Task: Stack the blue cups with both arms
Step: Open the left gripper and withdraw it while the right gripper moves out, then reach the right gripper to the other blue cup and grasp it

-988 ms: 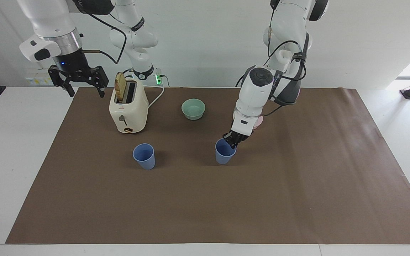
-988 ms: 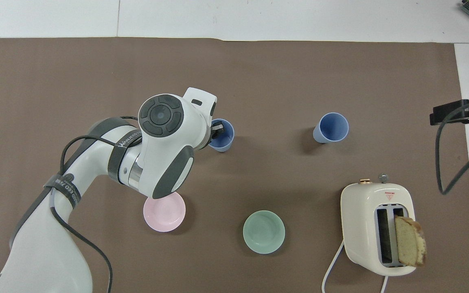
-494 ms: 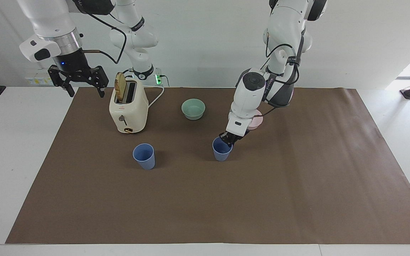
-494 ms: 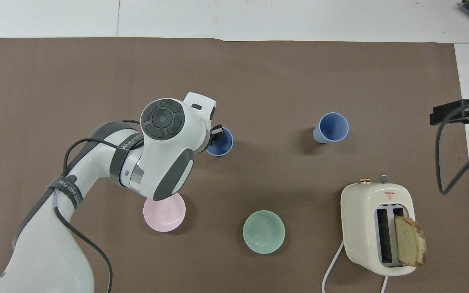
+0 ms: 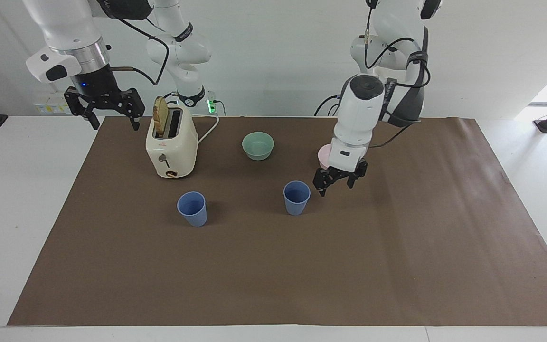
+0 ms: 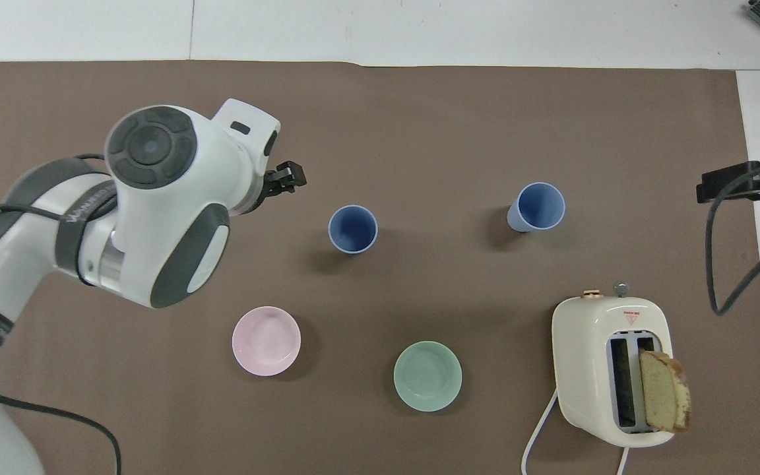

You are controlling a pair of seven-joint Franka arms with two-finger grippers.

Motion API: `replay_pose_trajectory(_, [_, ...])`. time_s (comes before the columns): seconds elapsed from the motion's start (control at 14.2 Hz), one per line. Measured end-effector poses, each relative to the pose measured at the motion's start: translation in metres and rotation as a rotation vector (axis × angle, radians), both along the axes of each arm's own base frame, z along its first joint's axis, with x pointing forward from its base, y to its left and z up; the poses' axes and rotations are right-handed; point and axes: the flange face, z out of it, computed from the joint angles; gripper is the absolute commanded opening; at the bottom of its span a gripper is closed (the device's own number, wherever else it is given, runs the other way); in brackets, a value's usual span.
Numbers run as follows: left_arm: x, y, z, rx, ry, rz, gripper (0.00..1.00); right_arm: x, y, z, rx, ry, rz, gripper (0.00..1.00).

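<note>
Two blue cups stand upright and apart on the brown mat. One (image 5: 297, 197) (image 6: 352, 229) is mid-table, the other (image 5: 192, 208) (image 6: 538, 206) is toward the right arm's end, in front of the toaster. My left gripper (image 5: 336, 187) (image 6: 279, 187) is open and empty. It hangs low over the mat beside the mid-table cup, on the left arm's side, and does not touch it. My right gripper (image 5: 115, 124) (image 6: 736, 183) is open and empty. It waits raised over the mat's edge beside the toaster.
A cream toaster (image 5: 171, 142) (image 6: 611, 369) holding a bread slice stands near the robots, its cord trailing toward them. A green bowl (image 5: 258, 145) (image 6: 427, 376) and a pink bowl (image 5: 323, 154) (image 6: 266, 341) lie nearer to the robots than the cups. The left arm partly hides the pink bowl in the facing view.
My left gripper let go of the mid-table cup, opened, and drew away toward the left arm's end. The cup now stands upright alone. The right arm has not moved.
</note>
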Motion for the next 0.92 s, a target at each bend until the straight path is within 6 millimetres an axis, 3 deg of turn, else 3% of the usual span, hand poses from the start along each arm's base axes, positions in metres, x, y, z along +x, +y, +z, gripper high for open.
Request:
replay_pose_trajectory(0.21, [0.001, 0.063, 0.039, 0.038, 0.011, -0.086, 1.0, 0.0, 0.0, 0.0, 0.0, 0.0, 0.001, 1.0])
replay_pose_trajectory(0.49, [-0.004, 0.124, 0.066, 0.06, 0.044, -0.214, 1.0, 0.001, 0.006, -0.005, 0.046, -0.004, 0.005, 1.0])
replay_pose_trajectory(0.92, [-0.023, 0.197, 0.099, 0.071, 0.096, -0.374, 1.0, 0.019, 0.012, -0.079, 0.061, -0.012, 0.01, 1.0])
